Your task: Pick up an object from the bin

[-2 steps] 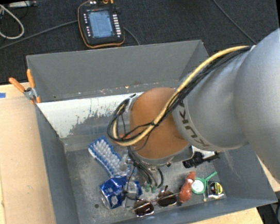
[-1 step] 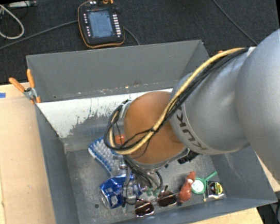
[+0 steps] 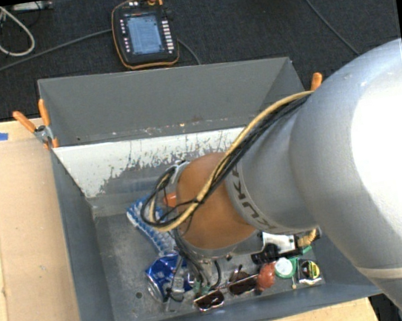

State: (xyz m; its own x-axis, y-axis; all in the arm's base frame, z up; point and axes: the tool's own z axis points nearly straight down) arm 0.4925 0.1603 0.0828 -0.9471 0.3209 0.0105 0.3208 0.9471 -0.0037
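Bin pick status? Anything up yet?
Done: the arm is deep in the bin, with the gripper low near the front wall, right beside a crumpled blue wrapper. In hand: no grasp visible; the wrist hides the contact. Left: grip and lift. Sunglasses and a red ball lie on the floor nearby.

A crumpled, shiny blue wrapper (image 3: 160, 273) is lying bunched on the floor of the grey bin (image 3: 87, 248), toward the bin's 7 o'clock corner. At the wrapper's 12 o'clock, a blue-and-white patterned packet (image 3: 141, 223) is lying slanted. Along the bin's 6 o'clock wall, dark sunglasses (image 3: 210, 300) are resting lenses up. At their 3 o'clock, a red ball (image 3: 266, 278) is sitting just beside a round green cap (image 3: 283, 268).
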